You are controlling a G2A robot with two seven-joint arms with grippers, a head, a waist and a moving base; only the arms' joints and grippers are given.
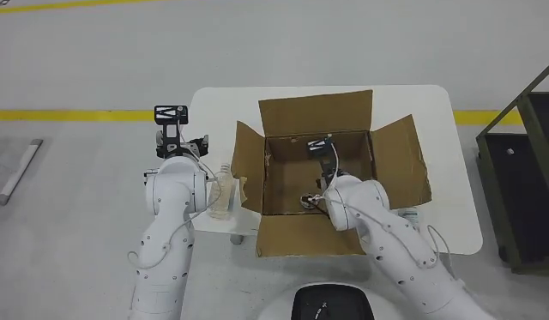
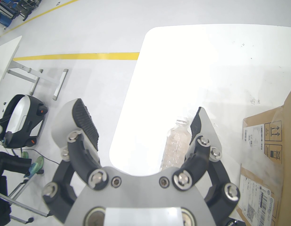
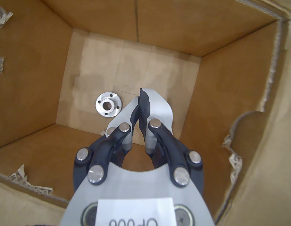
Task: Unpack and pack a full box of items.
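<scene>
Metal flange [image 3: 109, 104] on box [image 3: 206, 24] floor; right gripper [image 3: 139, 102] beside it, fingers pinched together, empty. Unpacking step: must spread before grasping.

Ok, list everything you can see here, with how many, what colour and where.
cardboard box: one, brown, flaps open, on the table
metal flange: one, silver, flat on the box floor
plastic bottle: one, clear, lying on the table beside the box
table: one, white, under the box
rack: one, dark, on the floor past the table's end
floor lines: two, yellow, on the grey floor
left gripper: one, black pads, open, above the table edge by the bottle
right gripper: one, black pads, shut on nothing, down inside the box beside the flange
</scene>
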